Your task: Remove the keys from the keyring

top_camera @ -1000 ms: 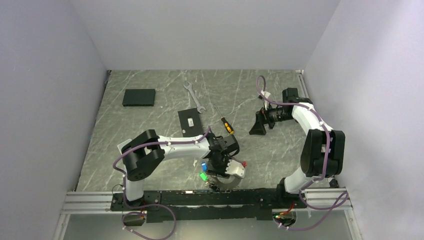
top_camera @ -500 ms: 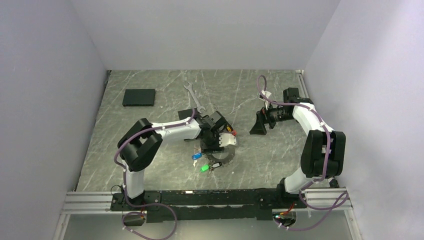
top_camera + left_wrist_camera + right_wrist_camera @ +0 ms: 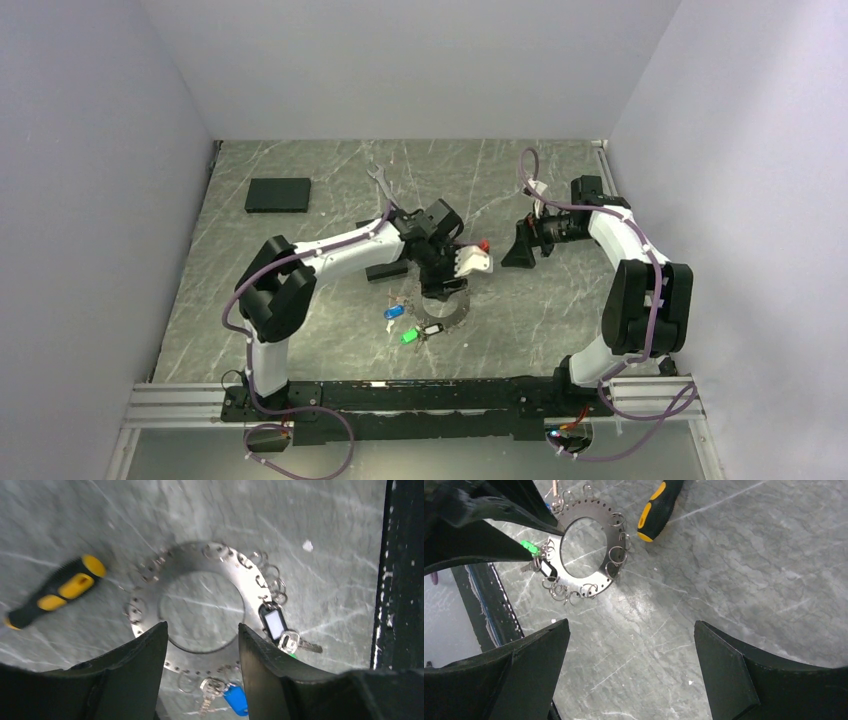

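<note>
Where the keyring lies: the keyring (image 3: 449, 318) (image 3: 200, 560) (image 3: 591, 511) is flat on the counter (image 3: 300, 330), near the middle and towards the arms' bases, with small wire loops all round its rim.
Keys: both keys are hooked to the rim; the blue key (image 3: 394, 312) (image 3: 235, 700) and the green key (image 3: 408, 337) (image 3: 529, 546) lie just outside the ring on its left.
Tag: a black tag (image 3: 274, 622) with a white window sits beside the green key.
Left gripper (image 3: 440, 285) (image 3: 202, 630): hangs over the ring, jaws partly spread with nothing between them; whether they touch the metal I cannot tell.
Right gripper (image 3: 518, 255) (image 3: 631, 630): well to the right of the ring, jaws spread wide and empty.
Screwdriver (image 3: 55, 592) (image 3: 659, 507): yellow and black, lying just beyond the ring.
Spanner (image 3: 380, 178): farther back.
Black box (image 3: 278, 194): far left.
</note>
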You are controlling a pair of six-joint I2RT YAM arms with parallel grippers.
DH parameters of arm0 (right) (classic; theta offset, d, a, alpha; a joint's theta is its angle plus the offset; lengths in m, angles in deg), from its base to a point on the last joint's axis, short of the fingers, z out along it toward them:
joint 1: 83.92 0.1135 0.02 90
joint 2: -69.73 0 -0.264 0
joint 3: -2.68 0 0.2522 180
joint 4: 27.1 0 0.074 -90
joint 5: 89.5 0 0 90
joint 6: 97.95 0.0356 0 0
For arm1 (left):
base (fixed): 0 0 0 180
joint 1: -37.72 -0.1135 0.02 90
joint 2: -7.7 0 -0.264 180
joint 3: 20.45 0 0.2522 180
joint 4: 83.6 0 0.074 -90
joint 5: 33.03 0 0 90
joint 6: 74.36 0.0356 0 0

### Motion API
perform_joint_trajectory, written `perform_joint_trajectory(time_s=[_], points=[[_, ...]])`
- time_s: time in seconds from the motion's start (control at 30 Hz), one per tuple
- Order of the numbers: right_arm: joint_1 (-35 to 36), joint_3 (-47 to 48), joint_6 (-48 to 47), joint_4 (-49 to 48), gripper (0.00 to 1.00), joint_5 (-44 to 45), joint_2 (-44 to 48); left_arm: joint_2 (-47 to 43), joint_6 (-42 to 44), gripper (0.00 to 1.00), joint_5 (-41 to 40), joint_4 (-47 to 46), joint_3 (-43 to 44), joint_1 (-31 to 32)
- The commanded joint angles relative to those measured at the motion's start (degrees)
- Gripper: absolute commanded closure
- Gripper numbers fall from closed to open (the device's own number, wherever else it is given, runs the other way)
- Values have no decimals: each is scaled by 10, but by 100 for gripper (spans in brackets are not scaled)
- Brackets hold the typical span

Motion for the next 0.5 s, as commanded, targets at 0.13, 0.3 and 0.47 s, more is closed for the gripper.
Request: perform_joint_trajectory(time_s=[0.13, 0.3, 0.47], points=[[-38, 16, 30, -26, 0, -7, 17, 35, 62, 45, 95, -41, 60, -11], [-44, 20, 28, -18, 0, -16, 14, 54, 114, 48, 135, -69, 53, -21], [-45, 19, 28, -17, 0, -17, 13, 74, 124, 50, 138, -87, 59, -20]])
